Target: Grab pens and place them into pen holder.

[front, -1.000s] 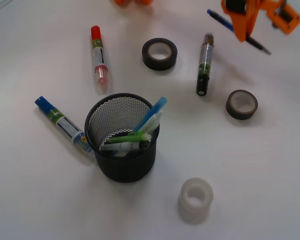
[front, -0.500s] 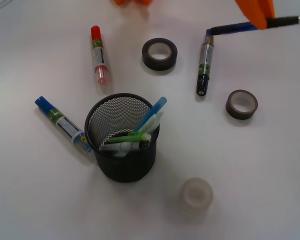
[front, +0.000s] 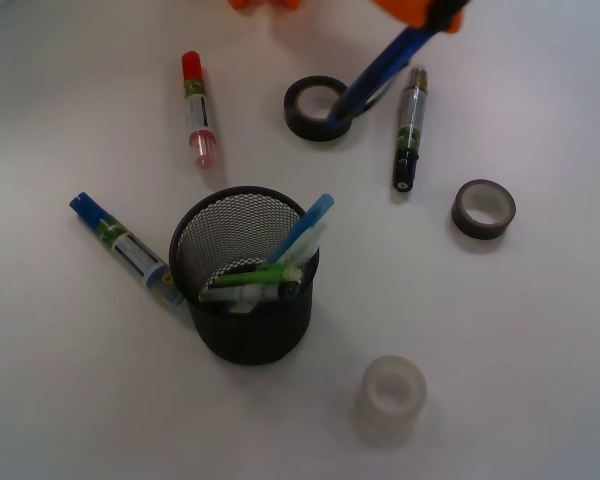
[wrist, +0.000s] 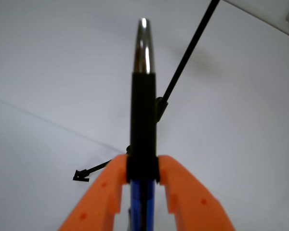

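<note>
Orange gripper [wrist: 143, 190], at the front view's top edge, is clamped on the dark blue pen [front: 372, 80], which slants down and left from its jaws over a black tape roll [front: 306, 108]. Well below and left stands the pen holder [front: 250, 335], already holding four pens [front: 280, 262], with a blue-capped marker against its left side.

No text is legible anywhere; the green labels on the markers [front: 198, 105] are too blurred.
</note>
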Tool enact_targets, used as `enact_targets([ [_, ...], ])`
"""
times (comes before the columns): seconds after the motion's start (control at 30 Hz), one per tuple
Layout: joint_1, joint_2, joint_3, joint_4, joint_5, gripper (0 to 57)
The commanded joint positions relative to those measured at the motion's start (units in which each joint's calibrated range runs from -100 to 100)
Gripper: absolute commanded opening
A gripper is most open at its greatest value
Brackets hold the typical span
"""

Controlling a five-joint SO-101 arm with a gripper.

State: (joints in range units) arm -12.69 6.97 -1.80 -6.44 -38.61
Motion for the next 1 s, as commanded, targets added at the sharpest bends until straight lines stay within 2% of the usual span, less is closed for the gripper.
enact_targets([
  [0.0,0.8,3.4,-1.9,-9.3,-1.0,0.3],
  [0.4,4.2,0.3,26.3,-32.8,-2.5,0.3],
  [0.63,5.5,0.3,30.5,-38.2,-2.2,0.9],
  [0.8,5.7,0.3,30.4,-38.2,-2.1,16.4],
  [0.97,5.8,0.0,29.7,-38.3,-0.7,19.3],
])
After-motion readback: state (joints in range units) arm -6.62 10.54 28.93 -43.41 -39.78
